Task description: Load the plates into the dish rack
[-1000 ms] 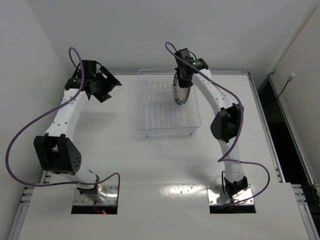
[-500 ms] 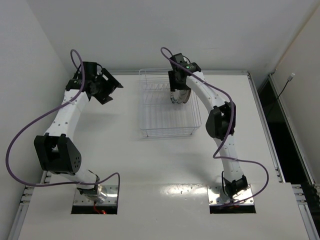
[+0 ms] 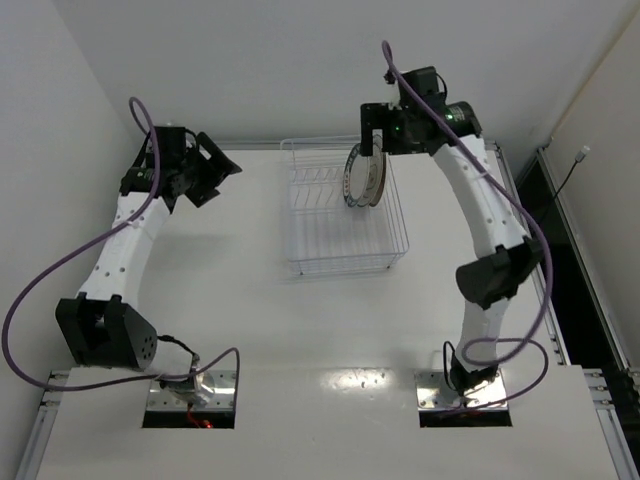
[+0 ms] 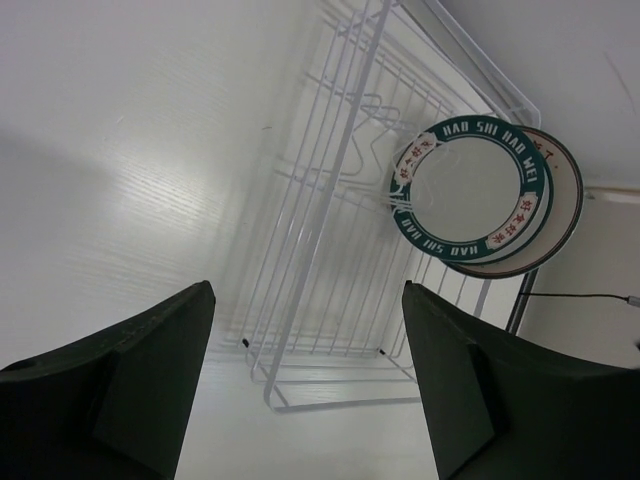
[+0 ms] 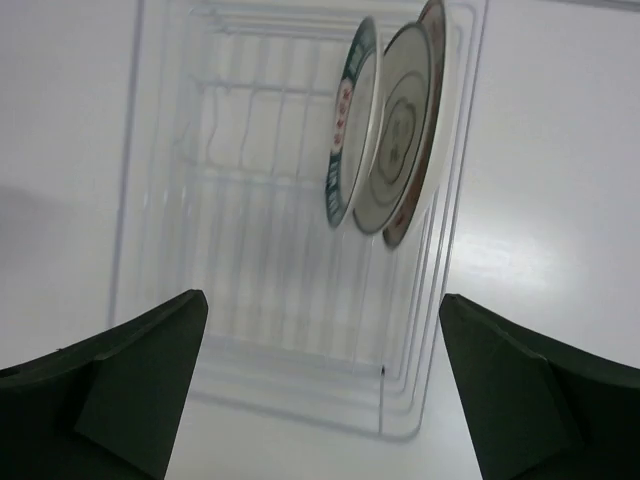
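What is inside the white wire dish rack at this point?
Three round plates stand on edge in the white wire dish rack: a teal-rimmed lettered plate, a white dark-ringed plate, and a third plate whose face those two mostly cover.

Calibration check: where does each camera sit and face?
Top external: high behind the robot, looking down at the table; left arm, right arm show.
Left wrist: on the left gripper, facing the dish rack; own fingers show.
Right wrist: on the right gripper, looking into the rack; own fingers show.
Wrist views share the teal-rimmed plate.
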Controlling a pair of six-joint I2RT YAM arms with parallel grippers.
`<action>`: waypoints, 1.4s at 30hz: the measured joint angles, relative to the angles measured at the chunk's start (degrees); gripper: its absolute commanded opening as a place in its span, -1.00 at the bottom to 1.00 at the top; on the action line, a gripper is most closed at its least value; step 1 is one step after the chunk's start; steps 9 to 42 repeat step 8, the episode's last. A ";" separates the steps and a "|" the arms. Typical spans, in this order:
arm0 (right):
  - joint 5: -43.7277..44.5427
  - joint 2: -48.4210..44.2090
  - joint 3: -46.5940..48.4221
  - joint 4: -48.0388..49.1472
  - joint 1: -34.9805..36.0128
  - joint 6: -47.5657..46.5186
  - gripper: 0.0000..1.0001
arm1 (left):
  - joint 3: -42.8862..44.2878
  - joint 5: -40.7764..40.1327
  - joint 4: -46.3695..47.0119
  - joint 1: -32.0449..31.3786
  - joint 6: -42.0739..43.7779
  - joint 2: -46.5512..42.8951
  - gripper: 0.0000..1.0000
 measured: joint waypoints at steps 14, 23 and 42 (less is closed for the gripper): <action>-4.37 -22.18 -19.04 -1.99 1.05 0.57 1.00 | -7.61 -4.81 0.63 -6.69 2.05 -7.58 0.56; -4.37 -22.18 -19.04 -1.99 1.05 0.57 1.00 | -7.61 -4.81 0.63 -6.69 2.05 -7.58 0.56; -4.37 -22.18 -19.04 -1.99 1.05 0.57 1.00 | -7.61 -4.81 0.63 -6.69 2.05 -7.58 0.56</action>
